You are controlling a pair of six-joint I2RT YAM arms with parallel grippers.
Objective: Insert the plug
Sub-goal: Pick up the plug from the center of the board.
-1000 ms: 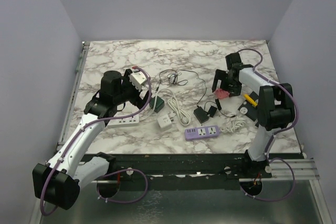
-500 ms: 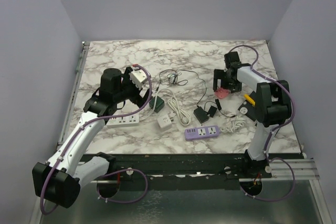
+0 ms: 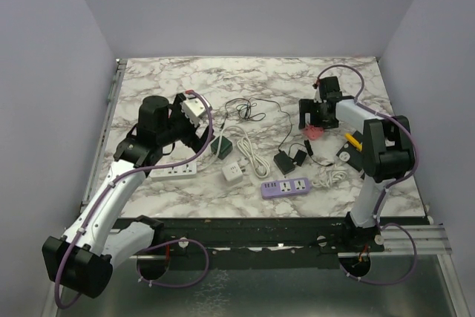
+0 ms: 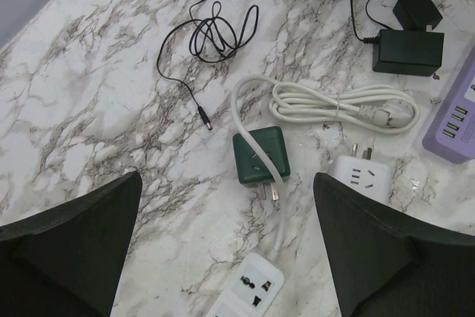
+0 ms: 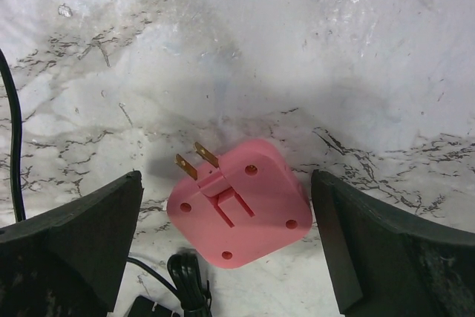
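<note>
The left gripper (image 4: 226, 180) has shifted only slightly in the last second. Its jaws stand apart and empty above the green plug (image 4: 257, 156). The right gripper (image 5: 226, 176) has barely moved and stays low over the pink plug (image 5: 237, 198) in the overhead view. Its jaws are spread wide with the plug between them but not touching. That plug lies loose on the marble table (image 3: 185, 79) with its two prongs tilted up, so treat the grasp as not yet made and the insertion as not begun.

Count, near to far:
- two strips: purple power strip (image 3: 286, 186), white power strip (image 3: 174, 171)
- one white adapter (image 3: 234, 173)
- one green plug
- two black adapters (image 4: 407, 51)
- one pink plug
- two coiled white cables (image 4: 341, 105)
- two thin black cables (image 4: 219, 31)
</note>
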